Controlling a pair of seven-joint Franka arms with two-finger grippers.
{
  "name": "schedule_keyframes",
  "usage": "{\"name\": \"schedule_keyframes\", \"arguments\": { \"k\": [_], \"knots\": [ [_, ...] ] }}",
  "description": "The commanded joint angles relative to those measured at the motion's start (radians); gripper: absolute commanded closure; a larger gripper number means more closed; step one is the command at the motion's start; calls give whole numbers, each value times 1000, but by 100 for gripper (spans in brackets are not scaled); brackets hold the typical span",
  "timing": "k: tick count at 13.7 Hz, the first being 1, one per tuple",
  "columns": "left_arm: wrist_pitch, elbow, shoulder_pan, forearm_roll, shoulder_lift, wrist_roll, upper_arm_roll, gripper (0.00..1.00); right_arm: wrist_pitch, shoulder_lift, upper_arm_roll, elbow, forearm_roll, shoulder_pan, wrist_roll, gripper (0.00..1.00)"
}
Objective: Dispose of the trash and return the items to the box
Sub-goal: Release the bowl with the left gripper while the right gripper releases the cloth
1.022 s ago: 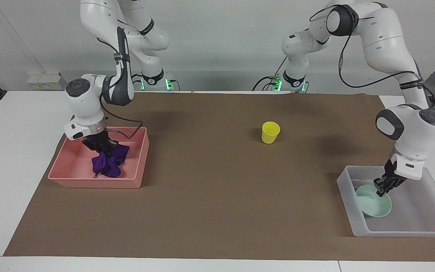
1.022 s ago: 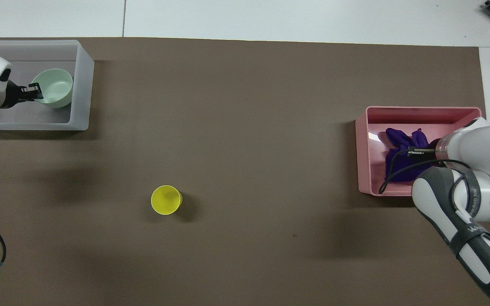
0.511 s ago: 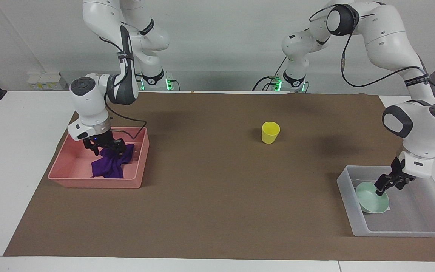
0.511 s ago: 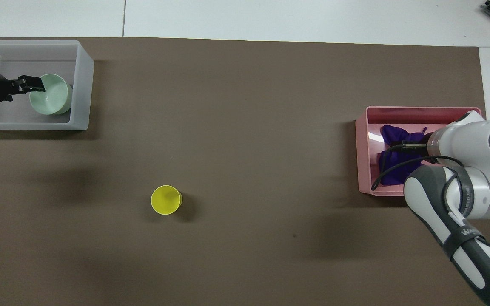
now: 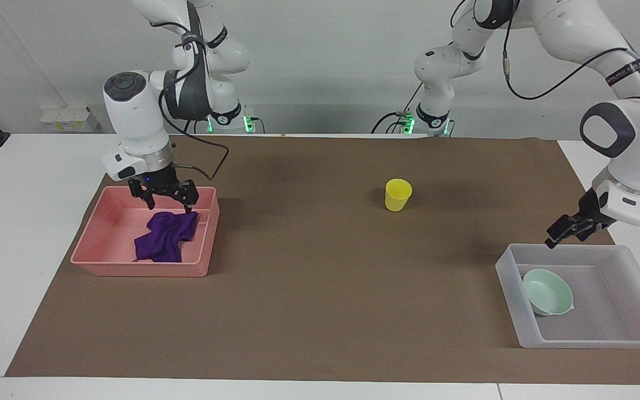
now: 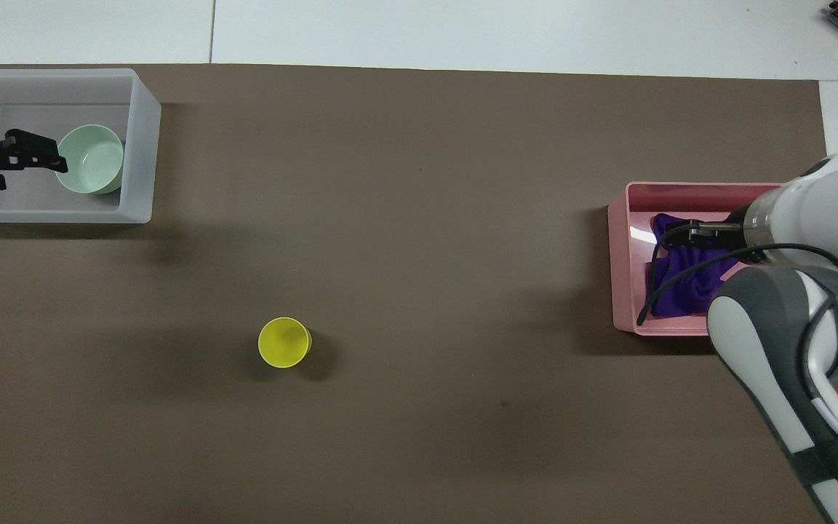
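Observation:
The purple rag (image 5: 164, 238) lies crumpled in the pink tray (image 5: 103, 261) at the right arm's end of the table. My right gripper (image 5: 169, 204) is open and empty just above it. The mint-green bowl (image 5: 548, 291) rests in the translucent box (image 5: 592, 338) at the left arm's end. My left gripper (image 5: 560, 233) is open and empty, raised over the box's edge nearer the robots. The yellow cup (image 5: 398, 194) stands upright on the brown mat, apart from both grippers. In the overhead view the rag (image 6: 681, 280), bowl (image 6: 92, 159) and cup (image 6: 284, 342) all show.
The brown mat (image 5: 309, 289) covers most of the white table. The pink tray (image 6: 619, 255) and the box (image 6: 142, 145) sit at opposite ends of the mat. The right arm's wrist (image 6: 790, 327) covers part of the pink tray from above.
My right gripper let go of the rag in the pink tray and rose. My left gripper let go of the bowl in the box and rose toward the robots.

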Motion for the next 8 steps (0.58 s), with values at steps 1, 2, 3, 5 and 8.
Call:
{"name": "schedule_keyframes", "arguments": {
  "k": [1,2,3,5,8],
  "knots": [
    [-98,-30,-120,-11,-33,2,9,0,-181,-4,5,141,19,-7,-1,0],
    [-132,-45,-169,-11,-47,2,9,0,-240,-4,5,187,19,-7,-3,0],
    [-176,-55,-209,-11,-52,2,9,0,-286,-7,5,223,21,-7,-3,0],
    [-268,-81,-266,-11,-73,6,7,0,-358,-35,5,266,21,-13,-13,0],
    [-249,-247,-342,-19,-172,9,4,0,-465,-53,-7,354,43,-22,-59,0]
  ]
}}
